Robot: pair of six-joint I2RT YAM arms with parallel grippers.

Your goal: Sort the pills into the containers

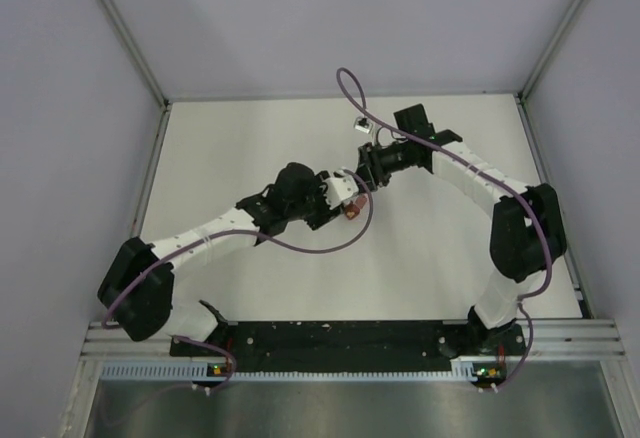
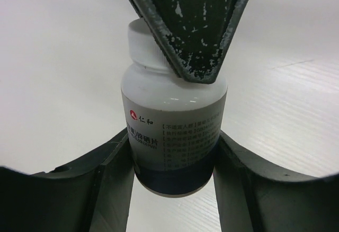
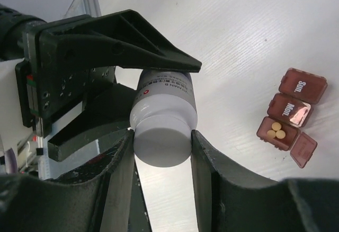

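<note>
My left fingers (image 2: 119,174) are clamping the body of a white pill bottle (image 2: 172,110). My right fingers (image 3: 204,163) are gripping its cap (image 3: 161,144) from both sides. In the right wrist view, the containers (image 3: 288,113), a red-brown strip of three compartments, are lying on the white counter (image 3: 238,41) at three o'clock from the bottle. Two compartments, marked Sun. and Mon., are sitting shut. The third is lying open, showing three yellow pills (image 3: 276,131).

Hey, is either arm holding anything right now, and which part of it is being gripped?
Both hold the white plastic pill bottle: the left gripper clamps its labelled body, the right gripper clamps its white cap.
</note>
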